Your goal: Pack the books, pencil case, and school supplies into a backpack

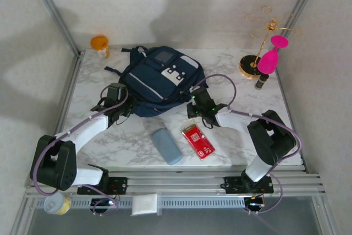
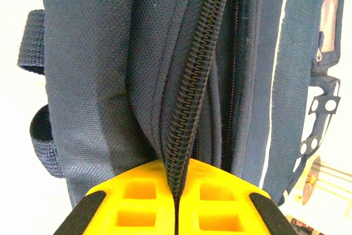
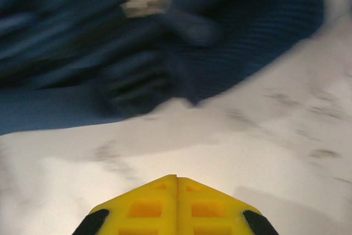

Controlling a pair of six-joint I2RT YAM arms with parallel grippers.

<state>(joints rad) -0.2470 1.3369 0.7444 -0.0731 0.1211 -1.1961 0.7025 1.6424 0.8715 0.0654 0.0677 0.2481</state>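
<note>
Lead: status on the bag?

Tech: backpack [image 1: 159,81] lies mid-table, toward the back. left gripper [image 2: 176,205] is clamped on its zipper [image 2: 192,97] edge, with the tape running straight down between the yellow fingers [image 2: 137,202]. right gripper [image 3: 176,199] is closed on nothing, hovering over bare table [image 3: 264,136] just off the bag's right corner (that wrist view is blurred, so no fabric detail there).

Lead: loose items?

Tech: pencil case [image 1: 166,146] and red packet [image 1: 198,141] lie side by side, not touching, near the front edge between the arms. books: can't tell whether they're inside.

Lead: failure modes?

Tech: my read, four.
1. The pinch is thin, only teeth and tape. A hard pull could slip it free.
2. Nothing anchors the bag, because the right jaws hold nothing. A left pull may drag the soft pack across the marble instead of spreading the mouth.
3. The opening looks narrow from the left wrist. The soft pouch could snag on the teeth or on a fabric fold.
4. The right arm has to reach for the pouch. A sloppy sweep could knock the packet toward the front edge.

Lead: priority?

Tech: number two. Brace the bag first.
</note>
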